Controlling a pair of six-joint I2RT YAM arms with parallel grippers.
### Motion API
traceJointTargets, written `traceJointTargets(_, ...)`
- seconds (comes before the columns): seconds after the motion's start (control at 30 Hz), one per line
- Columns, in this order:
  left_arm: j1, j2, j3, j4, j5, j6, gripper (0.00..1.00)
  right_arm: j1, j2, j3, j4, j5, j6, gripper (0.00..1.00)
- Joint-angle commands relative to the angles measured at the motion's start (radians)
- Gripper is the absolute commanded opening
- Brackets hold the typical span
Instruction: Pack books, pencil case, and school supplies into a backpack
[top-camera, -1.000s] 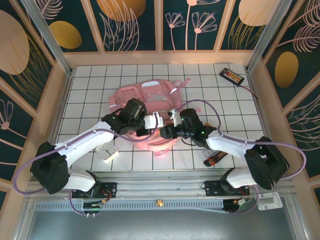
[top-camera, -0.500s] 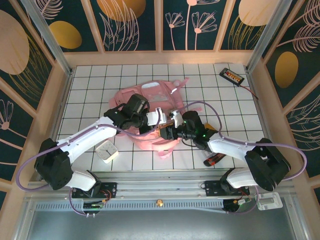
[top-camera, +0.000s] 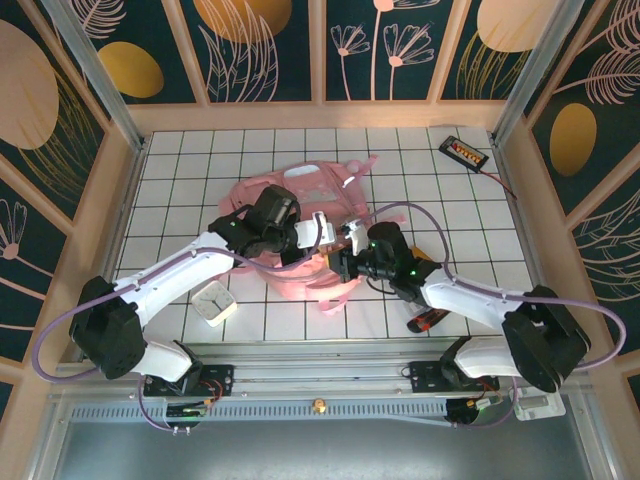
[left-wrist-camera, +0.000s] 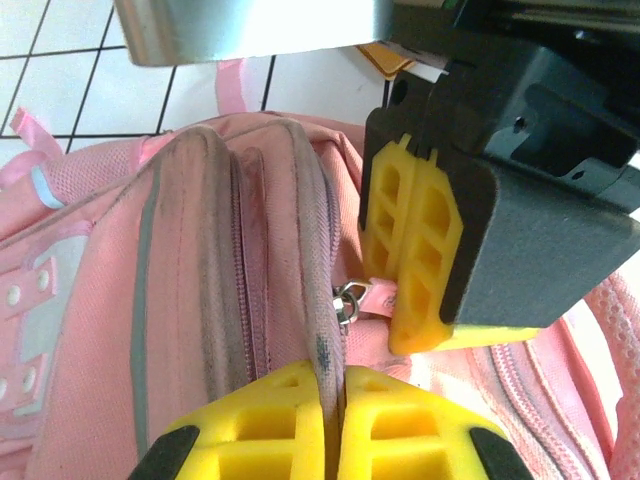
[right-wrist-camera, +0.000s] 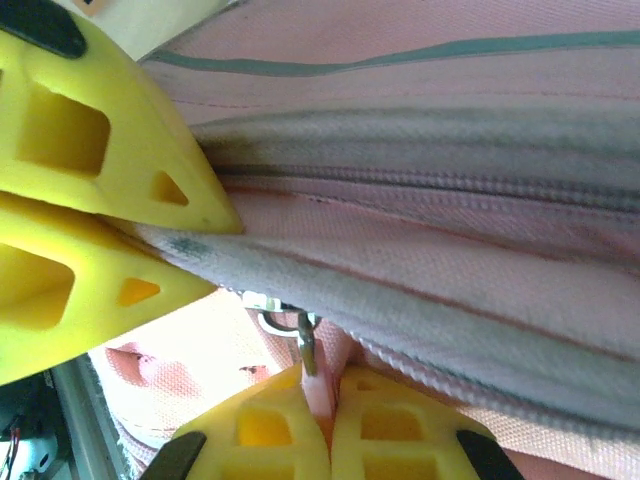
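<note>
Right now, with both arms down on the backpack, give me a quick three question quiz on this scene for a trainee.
1. True or false: the left gripper is shut on a fold of the backpack beside its zipper.
2. What does the right gripper pinch? A) the pink zipper pull B) a shoulder strap C) a yellow booklet
3. Fill in: seen from the arms' bases, the flat black device with orange buttons lies at the table's far ____ corner.

Key: 1 true; 2 A; 3 right.
</note>
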Motion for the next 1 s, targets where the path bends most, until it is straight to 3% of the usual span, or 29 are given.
traceJointTargets(0.0, -0.006, -0.083, -0.004, 0.08, 0.007, 0.043, 0.0, -0.042, -0.033, 0.04, -0.194, 0.142, 0.021, 0.0)
traceJointTargets(0.2, -0.006, -0.147, -0.092, 0.102, -0.016, 0.124, 0.0, -0.097, -0.03, 0.124, -0.429, 0.21, 0.066, 0.0)
traceJointTargets(0.5, -0.016, -0.161, -0.165, 0.135, -0.105, 0.175, 0.0, -0.171, 0.035, 0.268, -0.653, 0.188, 0.073, 0.0)
traceJointTargets(0.67, -0.016, -0.174, -0.185, 0.165, -0.099, 0.181, 0.0, -0.189, 0.02, 0.251, -0.621, 0.099, 0.03, 0.0)
traceJointTargets(0.8, -0.017, -0.174, -0.178, 0.197, -0.017, 0.141, 0.0, -0.182, 0.03, 0.21, -0.508, -0.02, 0.015, 0.0)
traceJointTargets(0.97, -0.016, -0.16, -0.153, 0.209, 0.085, 0.088, 0.0, -0.142, 0.068, 0.194, -0.413, -0.029, 0.013, 0.0)
